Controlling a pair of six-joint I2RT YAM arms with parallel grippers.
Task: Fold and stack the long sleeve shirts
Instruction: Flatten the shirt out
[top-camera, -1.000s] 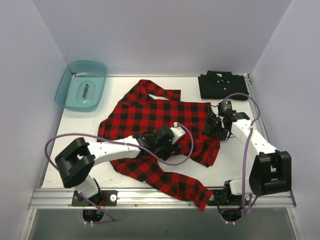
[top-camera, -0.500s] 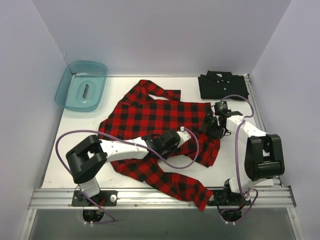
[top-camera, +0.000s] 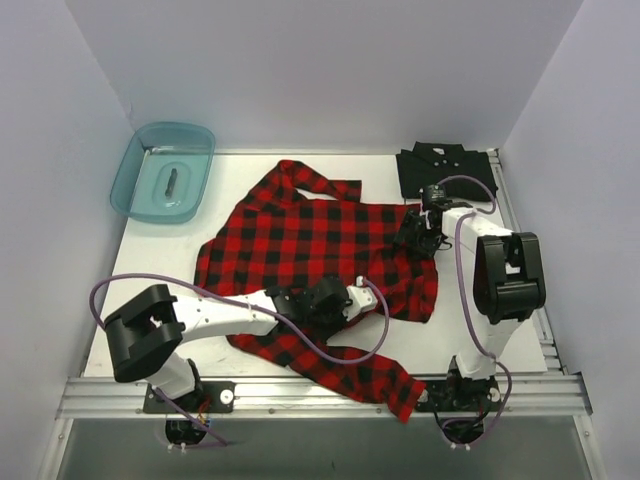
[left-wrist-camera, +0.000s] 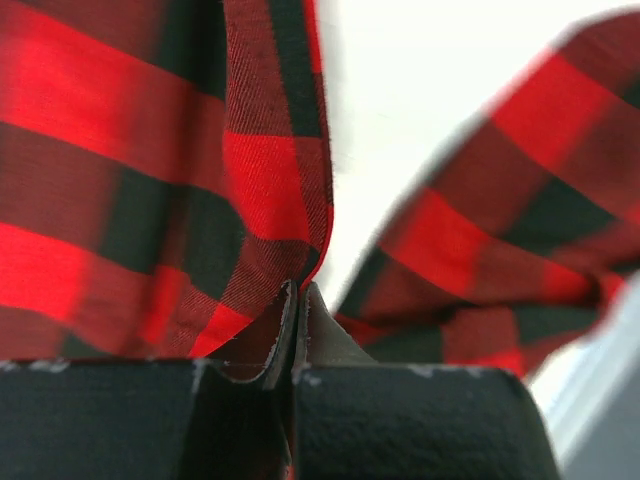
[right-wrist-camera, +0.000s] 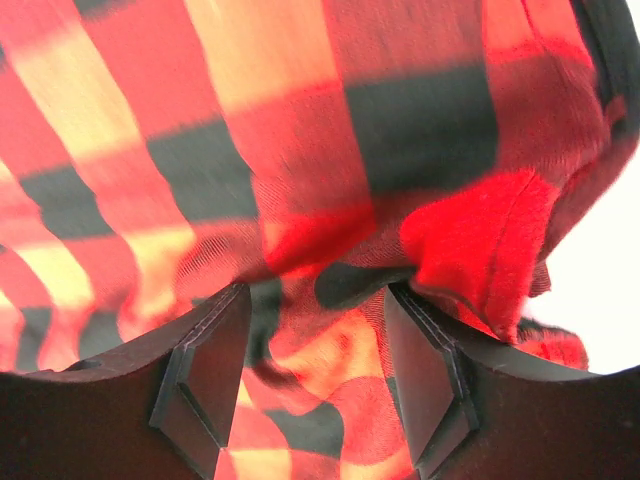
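The red-and-black plaid shirt (top-camera: 290, 240) lies spread across the middle of the table, one sleeve trailing to the near edge (top-camera: 385, 380). The black shirt (top-camera: 445, 170) sits folded at the back right. My left gripper (top-camera: 310, 300) is low over the plaid shirt's near part. Its jaws are shut on a thin edge of the plaid fabric (left-wrist-camera: 270, 190), pinched at the tips of the left gripper (left-wrist-camera: 298, 292). My right gripper (top-camera: 415, 238) is at the shirt's right side. In the right wrist view the right gripper (right-wrist-camera: 318, 300) stands open, with a bunched fold of the plaid fabric (right-wrist-camera: 330, 250) between its fingers.
A translucent teal bin (top-camera: 135, 165) stands at the back left with a small dark object (top-camera: 171, 182) inside. Purple walls enclose the table on three sides. A metal rail (top-camera: 320, 395) runs along the near edge by the arm bases.
My left gripper has shut on the plaid fabric and shifted toward the near edge. My right gripper has moved farther back along the shirt's right side, jaws still apart.
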